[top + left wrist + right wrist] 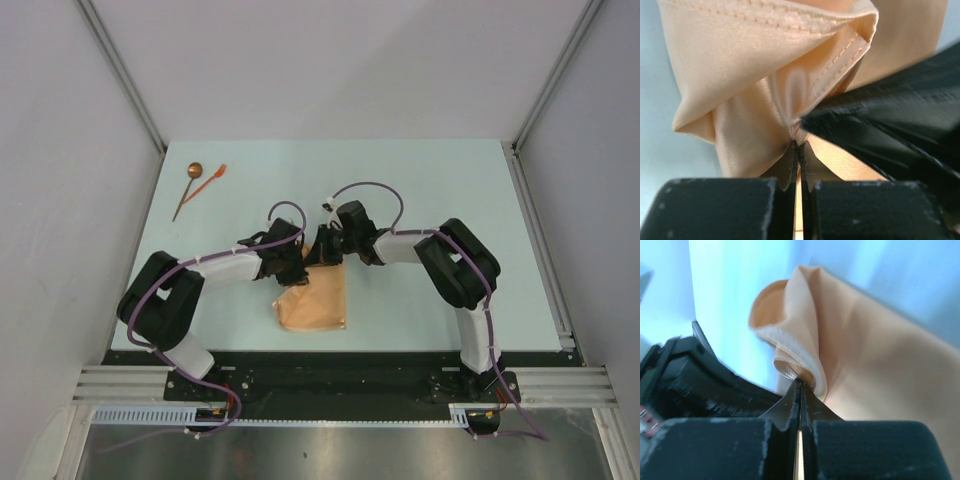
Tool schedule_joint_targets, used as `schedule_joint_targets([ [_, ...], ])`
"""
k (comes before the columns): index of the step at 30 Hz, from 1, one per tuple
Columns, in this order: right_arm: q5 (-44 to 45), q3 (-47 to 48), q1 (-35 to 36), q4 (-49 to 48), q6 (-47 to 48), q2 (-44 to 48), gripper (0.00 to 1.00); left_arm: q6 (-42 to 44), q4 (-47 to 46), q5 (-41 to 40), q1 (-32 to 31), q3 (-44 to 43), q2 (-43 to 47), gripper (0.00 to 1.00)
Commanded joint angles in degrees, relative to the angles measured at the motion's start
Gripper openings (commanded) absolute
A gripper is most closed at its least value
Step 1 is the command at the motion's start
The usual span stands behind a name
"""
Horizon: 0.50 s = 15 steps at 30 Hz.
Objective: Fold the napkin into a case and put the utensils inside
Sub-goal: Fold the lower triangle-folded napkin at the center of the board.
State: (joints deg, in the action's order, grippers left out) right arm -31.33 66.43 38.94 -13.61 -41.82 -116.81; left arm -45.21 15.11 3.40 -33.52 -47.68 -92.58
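Left gripper and right gripper each pinch napkin at far edge, side by side; cloth runs toward bases. Utensils lie nearer left gripper.

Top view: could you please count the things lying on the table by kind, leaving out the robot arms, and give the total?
napkin: 1
spoon: 1
orange-red fork: 1
Total: 3
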Motion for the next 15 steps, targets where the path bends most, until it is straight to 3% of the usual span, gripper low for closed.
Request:
schedule_joint_targets([
  [1,-1.1,2.6,0.3,-1.7,0.3,-3.5,0.0,-1.5,0.6,0.0,-0.4,1.4,0.1,0.01],
  [5,-0.4,2.6,0.1,-0.6,2.5,-5.3,0.0,-1.7,1.1,-0.1,-0.4,1.4,1.4,0.1],
  [6,-0.7,2.4,-0.2,-0.8,2.8,-5.6,0.0,-1.7,1.3,0.0,-0.4,1.5,1.9,0.19],
  [10,-1.5,2.6,-0.5,-1.2,4.5,-6.3,0.0,-1.1,1.8,1.7,-0.3,1.2,6.2,0.36],
  [12,-2.7,2.9,-0.8,-0.9,5.6,-6.6,0.0,0.1,3.7,1.9,-0.4,0.3,8.5,0.5],
  [15,-4.1,3.4,-1.3,-0.3,6.7,-6.8,0.0,3.1,6.9,1.6,0.6,-0.9,14.6,0.54],
])
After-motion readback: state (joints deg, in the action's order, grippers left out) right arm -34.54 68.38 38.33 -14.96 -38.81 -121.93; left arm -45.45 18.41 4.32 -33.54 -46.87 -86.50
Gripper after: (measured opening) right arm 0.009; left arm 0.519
